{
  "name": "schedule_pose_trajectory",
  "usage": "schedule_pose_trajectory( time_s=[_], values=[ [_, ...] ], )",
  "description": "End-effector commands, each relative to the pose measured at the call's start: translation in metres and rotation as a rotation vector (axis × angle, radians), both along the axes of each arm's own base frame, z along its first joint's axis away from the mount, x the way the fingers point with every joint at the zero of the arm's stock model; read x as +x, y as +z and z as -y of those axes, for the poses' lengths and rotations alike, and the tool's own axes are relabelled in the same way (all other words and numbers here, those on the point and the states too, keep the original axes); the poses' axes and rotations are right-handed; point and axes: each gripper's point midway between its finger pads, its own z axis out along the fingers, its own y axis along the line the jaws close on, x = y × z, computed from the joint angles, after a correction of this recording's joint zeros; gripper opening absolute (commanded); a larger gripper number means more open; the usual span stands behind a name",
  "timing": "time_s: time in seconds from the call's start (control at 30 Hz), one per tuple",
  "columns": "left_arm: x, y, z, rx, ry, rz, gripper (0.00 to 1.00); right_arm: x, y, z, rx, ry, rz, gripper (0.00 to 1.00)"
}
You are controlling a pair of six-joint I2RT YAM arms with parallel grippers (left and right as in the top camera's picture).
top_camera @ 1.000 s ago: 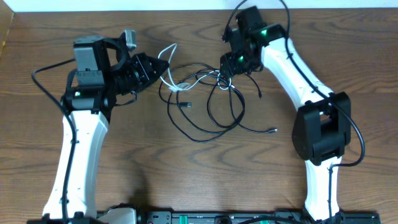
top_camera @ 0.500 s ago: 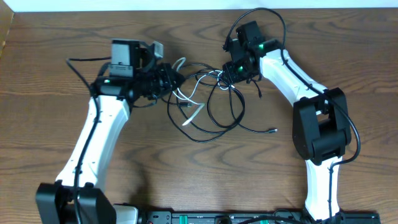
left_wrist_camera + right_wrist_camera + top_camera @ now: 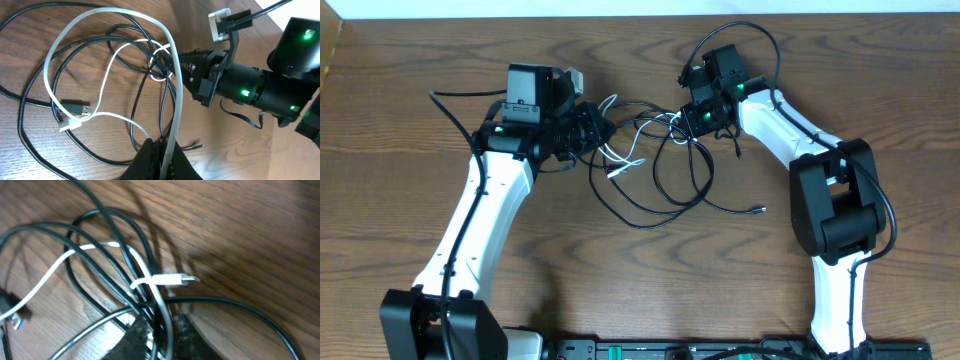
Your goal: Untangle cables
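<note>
Centrally, cables (image 3: 159, 64) between left hand (image 3: 160, 157) and right hand (image 3: 159, 330), left tight on the white one, right still closing on strands.

table (image 3: 620, 290): mid-brown wood, darker grain streaks running lengthwise, a few paler bands.
black cables (image 3: 665, 195): plain black throughout, no markings; silver metal tip on one black plug (image 3: 80, 107).
white cable (image 3: 107, 92): plain white, greyer where shaded.
arms (image 3: 470, 240): white shells, black joints and bases.
left gripper (image 3: 160, 150), right gripper (image 3: 161, 325): black.
green lights (image 3: 306, 35) glowing on black housings.
</note>
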Motion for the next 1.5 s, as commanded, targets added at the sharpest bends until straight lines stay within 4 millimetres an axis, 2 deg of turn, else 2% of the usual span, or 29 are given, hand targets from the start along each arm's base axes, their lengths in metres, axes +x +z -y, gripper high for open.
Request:
schedule_pose_trajectory(
  time_s=[0.0,0.13,0.23,0.3,0.37,0.4,0.47,0.53,0.6,0.7,0.77,0.93,1.0,1.17,1.27,1.3,1.33,1.4,1.47],
  values=[
    [0.001,-0.005,-0.001,0.058,0.000,0.020,0.08,-0.008,-0.003,-0.008,0.050,0.028,-0.035,0.01],
    [0.001,-0.004,0.002,0.056,-0.008,0.029,0.08,-0.018,0.006,-0.023,0.141,0.080,-0.070,0.01],
    [0.002,-0.004,0.002,0.057,-0.008,0.032,0.08,-0.029,0.026,-0.035,0.234,0.128,-0.095,0.01],
    [0.002,-0.004,0.002,0.057,-0.008,0.033,0.07,-0.040,0.055,-0.046,0.329,0.200,-0.096,0.01],
    [0.003,-0.004,0.001,0.063,-0.002,0.037,0.08,-0.054,0.094,-0.056,0.450,0.281,-0.091,0.01],
    [0.004,-0.003,0.000,0.064,0.000,0.043,0.07,-0.063,0.120,-0.060,0.532,0.340,-0.078,0.01],
    [0.006,-0.001,0.001,0.061,0.000,0.053,0.08,-0.077,0.168,-0.062,0.667,0.424,-0.047,0.01],
    [0.007,-0.001,0.001,0.060,0.000,0.059,0.07,-0.084,0.206,-0.057,0.755,0.476,0.004,0.01],
    [0.008,0.000,0.001,0.058,0.002,0.061,0.08,-0.087,0.229,-0.050,0.774,0.486,0.049,0.01],
    [0.009,0.001,0.001,0.057,0.002,0.066,0.08,-0.091,0.247,-0.045,0.772,0.480,0.083,0.01],
    [0.009,0.001,0.001,0.057,0.003,0.068,0.07,-0.087,0.249,-0.042,0.732,0.433,0.093,0.01],
    [0.009,0.001,0.001,0.057,0.002,0.069,0.07,-0.049,0.209,-0.017,0.439,0.142,0.108,0.01],
    [0.009,0.001,0.001,0.057,0.002,0.069,0.07,-0.040,0.195,-0.006,0.355,0.046,0.096,0.01],
    [0.012,0.006,0.005,0.039,-0.008,0.091,0.08,-0.043,0.193,-0.008,0.342,0.059,0.098,0.01],
    [0.016,0.029,0.020,-0.052,-0.070,0.171,0.07,-0.044,0.189,-0.006,0.312,0.065,0.100,0.03],
    [0.017,0.039,0.024,-0.080,-0.091,0.205,0.07,-0.043,0.186,-0.003,0.295,0.053,0.100,0.07],
    [0.017,0.047,0.027,-0.096,-0.106,0.233,0.07,-0.042,0.183,0.000,0.273,0.038,0.102,0.18],
    [0.017,0.066,0.028,-0.112,-0.116,0.285,0.07,-0.039,0.180,0.006,0.237,0.015,0.110,0.54],
    [0.013,0.090,0.028,-0.119,-0.118,0.348,0.08,-0.035,0.177,0.011,0.207,-0.005,0.121,0.80]
  ],
)
